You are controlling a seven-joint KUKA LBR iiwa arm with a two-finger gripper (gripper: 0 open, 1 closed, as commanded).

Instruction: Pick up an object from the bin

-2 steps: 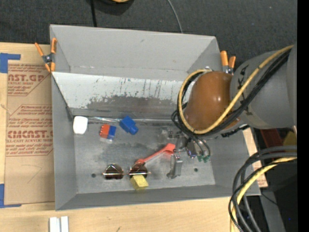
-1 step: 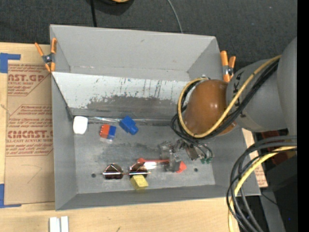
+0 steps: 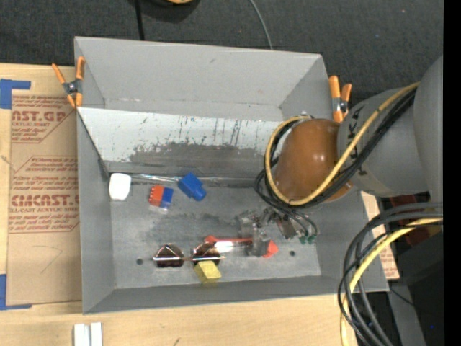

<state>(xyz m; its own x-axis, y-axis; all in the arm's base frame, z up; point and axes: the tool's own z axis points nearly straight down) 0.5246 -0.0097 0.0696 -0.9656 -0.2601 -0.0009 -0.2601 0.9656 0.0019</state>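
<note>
You had the grey metal bin (image 3: pixel 94 265) before you, with a few small things spread thinly over its floor. The arm (image 3: pixel 403 143) reached in from the right and bent down over the bin's right half. Its rounded orange-brown wrist cover (image 3: pixel 306 161) was ringed by looped cables (image 3: pixel 270 164). Below that cover the gripper (image 3: pixel 253 231) hung low over the floor at the near right, above the right end of a slim red-and-white stick (image 3: pixel 229 246) that lay left to right. You could not tell whether it touched the stick, how wide it stood, or whether it gripped anything. Just left of the stick lay a dark pair of glasses (image 3: pixel 168 256), with a small yellow block (image 3: pixel 209 271) against its near side. Well apart to the left, close to the far wall, sat a blue block (image 3: pixel 191 186), a white cylinder (image 3: pixel 119 186) and, between them, a small orange-and-blue piece (image 3: pixel 160 196).
</note>
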